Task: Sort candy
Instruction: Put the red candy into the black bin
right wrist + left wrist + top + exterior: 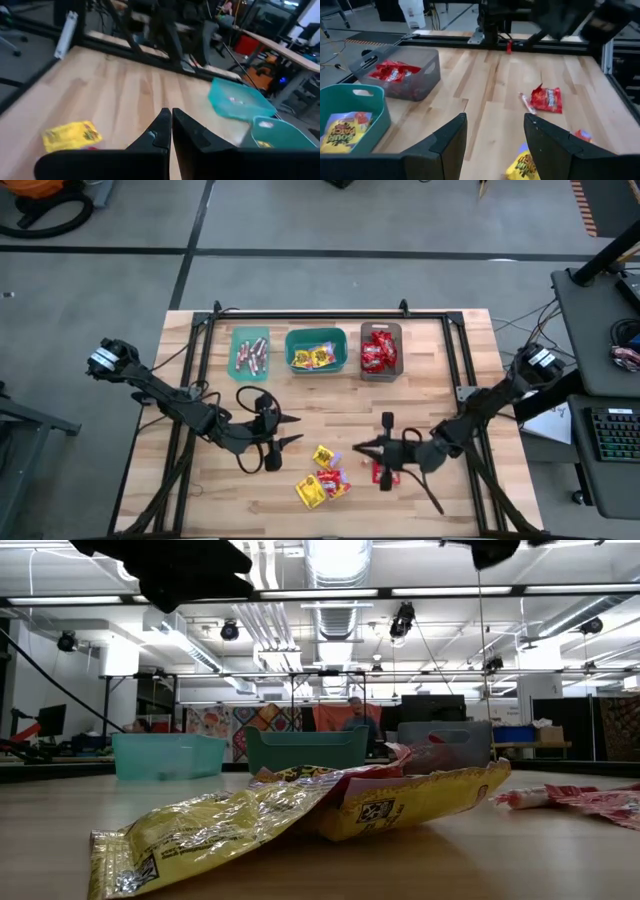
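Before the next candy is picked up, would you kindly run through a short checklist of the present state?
1. Left end effector open and empty: ok.
2. Right end effector open for a pick: not ok, shut and empty.
3. Loose yellow packets within reach on the table: ok.
4. Red packet lying apart from the pile: ok.
5. Three bins upright along the far side, red packets in the grey bin: ok.
6. Every sweet sorted: not ok.
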Available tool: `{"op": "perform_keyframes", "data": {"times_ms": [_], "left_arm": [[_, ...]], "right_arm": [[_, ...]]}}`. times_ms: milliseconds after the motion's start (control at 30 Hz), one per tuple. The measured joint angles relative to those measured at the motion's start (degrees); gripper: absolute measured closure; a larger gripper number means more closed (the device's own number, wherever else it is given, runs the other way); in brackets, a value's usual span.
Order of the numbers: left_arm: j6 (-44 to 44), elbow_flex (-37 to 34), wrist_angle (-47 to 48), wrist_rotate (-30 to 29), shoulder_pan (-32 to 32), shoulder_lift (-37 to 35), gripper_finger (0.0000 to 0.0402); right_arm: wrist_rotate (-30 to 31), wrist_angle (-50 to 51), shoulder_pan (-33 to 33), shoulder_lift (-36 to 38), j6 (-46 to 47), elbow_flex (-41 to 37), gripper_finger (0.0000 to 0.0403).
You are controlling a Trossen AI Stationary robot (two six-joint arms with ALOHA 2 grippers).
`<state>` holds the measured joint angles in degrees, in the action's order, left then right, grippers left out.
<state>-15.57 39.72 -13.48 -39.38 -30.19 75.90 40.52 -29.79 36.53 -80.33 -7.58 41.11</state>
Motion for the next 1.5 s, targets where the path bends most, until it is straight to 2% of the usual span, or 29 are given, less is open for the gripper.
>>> {"op": "perform_keyframes", "data": {"times_ms": [67,133,300,367,433,500,600,733,933,1033,1233,1367,1500], "left_arm": [[-0.77,0.00,-0.08,1.17,-0.17,0.00,0.0221],[-2.21,0.00,0.05,3.19,-0.56,0.00,0.0221],[-3.56,0.00,0.56,5.64,-2.03,1.25,0.0221],[-3.56,0.00,0.06,5.66,-2.18,2.00,0.0221],[-3.59,0.00,0.04,5.64,-2.28,2.91,0.0221],[-3.59,0.00,-0.23,5.64,-2.28,3.98,0.0221],[-3.87,0.00,-1.16,5.62,-2.28,5.42,0.0221],[-4.55,0.00,-3.60,5.59,-2.32,7.70,0.0221],[-4.94,0.00,-8.88,5.55,-2.39,11.04,0.0221],[-5.32,0.00,-9.59,5.44,-2.39,11.46,0.0221],[-5.36,0.00,-9.83,5.42,-2.39,11.43,0.0221],[-5.13,0.00,-9.86,5.42,-2.39,11.41,0.0221],[-4.49,0.00,-10.64,5.42,-2.39,11.41,0.0221]], "right_arm": [[-0.20,-0.05,-1.26,0.64,0.32,-1.15,0.0394],[-0.16,2.16,-2.31,1.94,5.18,-1.54,0.0394],[-2.28,20.08,-3.04,4.48,31.82,-0.01,0.0394],[-6.78,27.79,-2.96,4.80,44.13,1.36,0.0394],[-13.78,35.05,-2.99,4.26,54.65,3.08,0.0394],[-20.97,40.87,-2.90,3.25,59.83,4.61,0.0394],[-28.64,47.05,-1.85,1.54,58.49,6.42,0.0394],[-28.86,51.43,0.42,0.03,50.95,6.59,0.0394],[-28.99,53.14,0.72,0.37,52.68,6.53,0.0383],[-30.42,53.93,0.86,0.45,54.49,6.66,0.0357],[-30.42,55.54,2.27,-1.50,58.11,6.67,0.0276],[-30.07,56.44,2.34,-4.46,61.71,6.68,0.0226],[-30.67,55.99,2.34,-8.66,63.36,6.68,0.0196]]}}
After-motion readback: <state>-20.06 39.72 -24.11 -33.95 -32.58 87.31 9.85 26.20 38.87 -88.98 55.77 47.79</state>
